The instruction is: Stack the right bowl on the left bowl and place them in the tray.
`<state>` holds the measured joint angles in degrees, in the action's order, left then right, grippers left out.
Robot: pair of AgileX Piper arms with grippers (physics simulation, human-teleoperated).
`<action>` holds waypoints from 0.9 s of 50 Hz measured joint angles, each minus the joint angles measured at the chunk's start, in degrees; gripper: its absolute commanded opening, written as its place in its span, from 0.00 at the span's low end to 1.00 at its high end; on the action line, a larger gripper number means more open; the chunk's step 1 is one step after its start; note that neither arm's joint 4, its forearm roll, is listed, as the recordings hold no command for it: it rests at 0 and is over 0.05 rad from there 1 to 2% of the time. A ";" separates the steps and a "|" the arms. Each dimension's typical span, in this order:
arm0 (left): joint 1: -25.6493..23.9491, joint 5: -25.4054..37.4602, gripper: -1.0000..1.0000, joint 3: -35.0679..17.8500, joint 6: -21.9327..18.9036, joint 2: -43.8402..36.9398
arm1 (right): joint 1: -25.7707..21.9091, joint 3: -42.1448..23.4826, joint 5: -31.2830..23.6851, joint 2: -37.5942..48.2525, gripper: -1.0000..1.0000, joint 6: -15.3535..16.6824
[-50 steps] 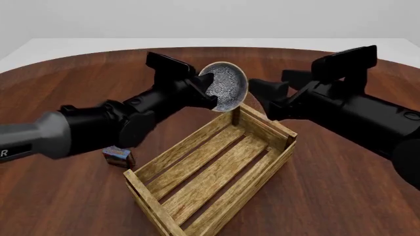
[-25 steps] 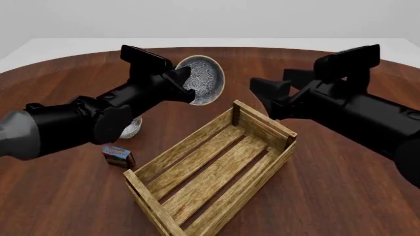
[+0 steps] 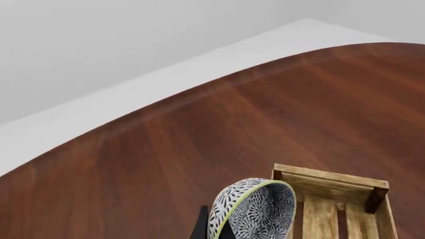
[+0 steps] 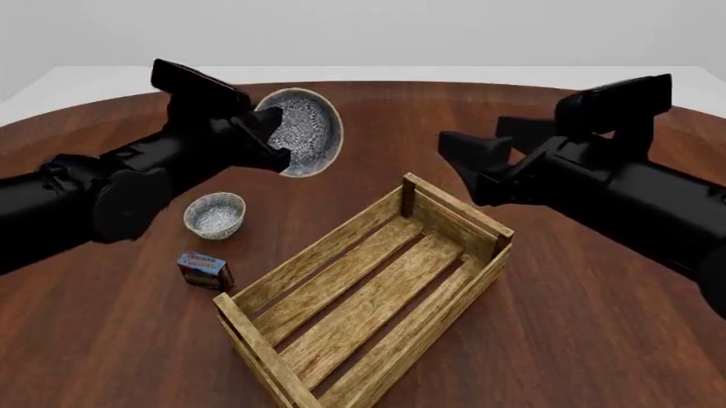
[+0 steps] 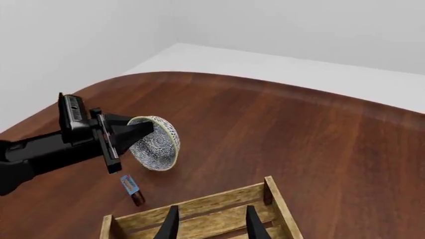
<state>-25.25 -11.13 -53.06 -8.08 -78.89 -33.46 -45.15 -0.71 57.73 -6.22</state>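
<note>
On the left side of the front view, the left gripper (image 4: 270, 140) holds the right bowl (image 4: 302, 133) up in the air, pinched by its rim, and the bowl is tipped on its side so we can see into it. Just below, the left bowl (image 4: 216, 214) sits upright on the brown table (image 4: 590, 340), and a little blue-and-red box (image 4: 206, 270) lies near it. The bowl looks hard and smooth, like a real cup, so I think it could slip or crack if it drops. The rim is a good place to hold it, because the fingers can pinch both sides of the thin wall. It should be turned flat again before it goes down into the other bowl. In the middle sits the tray (image 4: 380, 293), a long wooden crate with nothing in it yet. On the right, the right gripper (image 4: 456, 163) hangs above the far end of the tray, holding nothing, with its fingers (image 5: 171, 224) spread apart. Half a second ago the held bowl was nearer the tray, and now it has moved over to the left, closer to the bowl on the table. The right arm has hardly moved at all.
</note>
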 measured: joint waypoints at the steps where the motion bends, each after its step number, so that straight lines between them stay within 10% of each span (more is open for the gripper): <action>1: 0.17 0.31 0.00 0.21 -0.30 0.57 | -0.01 0.01 -0.06 -0.10 1.00 -0.01; 45: 6.85 24.12 0.00 -6.31 0.82 13.84 | -0.67 0.44 0.04 -0.31 1.00 0.25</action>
<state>-18.41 12.99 -59.37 -7.26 -65.05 -34.12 -44.71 -0.67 57.41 -5.96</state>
